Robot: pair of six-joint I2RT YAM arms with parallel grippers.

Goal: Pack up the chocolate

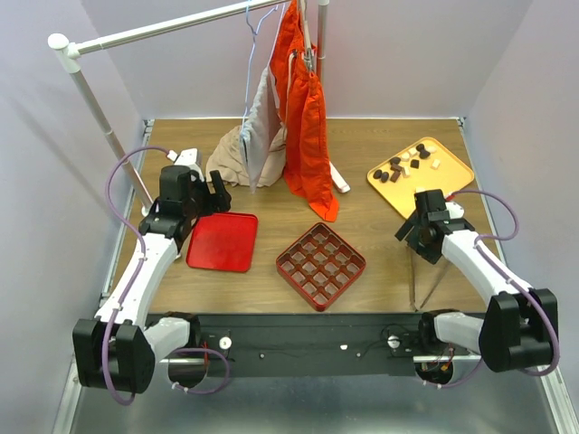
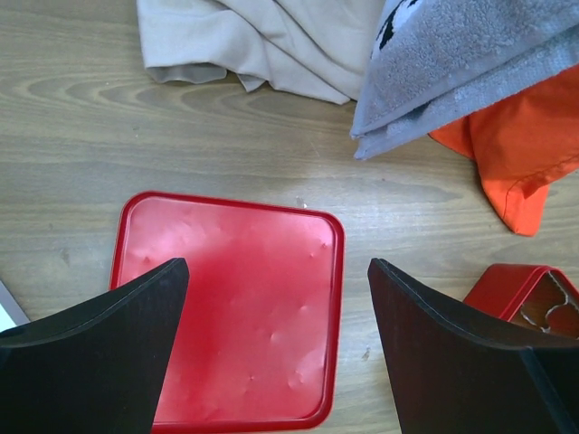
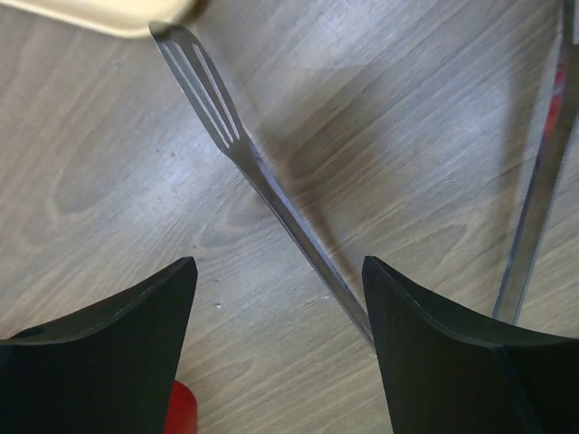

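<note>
The chocolate [image 1: 395,164] is lying on the yellow-orange tray [image 1: 448,176] at the far right of the surface [image 1: 380,226], dark brown lumps mixed with a few cream ones, all loose and none gripped. A red gridded box [image 1: 344,287] is sitting near the middle, turned corner-on, its square cells open to the top. A shallow red lid [image 1: 223,241] is lying flat to its left. The left end effector [image 1: 215,192] is hovering at the lid's far edge with its fingers spread wide and nothing between them. The left wrist view is showing the lid [image 2: 235,307] dented and bare between the fingers of the end effector [image 2: 276,271], with a corner of the box [image 2: 516,294] at the right. It is also showing a grey towel [image 2: 452,63] whose dark print is too cut off to read, a beige cloth [image 2: 271,41] and an orange garment [image 2: 516,154]. The right end effector [image 1: 418,237] is hanging just near of the tray, fingers wide apart and gripping nothing. Only the right wrist view [image 3: 278,264] is showing the metal tongs [image 3: 271,194] closely. One slotted arm is running along the wood between the fingers towards the tray's pale rim [image 3: 99,14], and the other arm is blurred at the right. From above the tongs [image 1: 414,280] are appearing as two thin lines near the right arm
</note>
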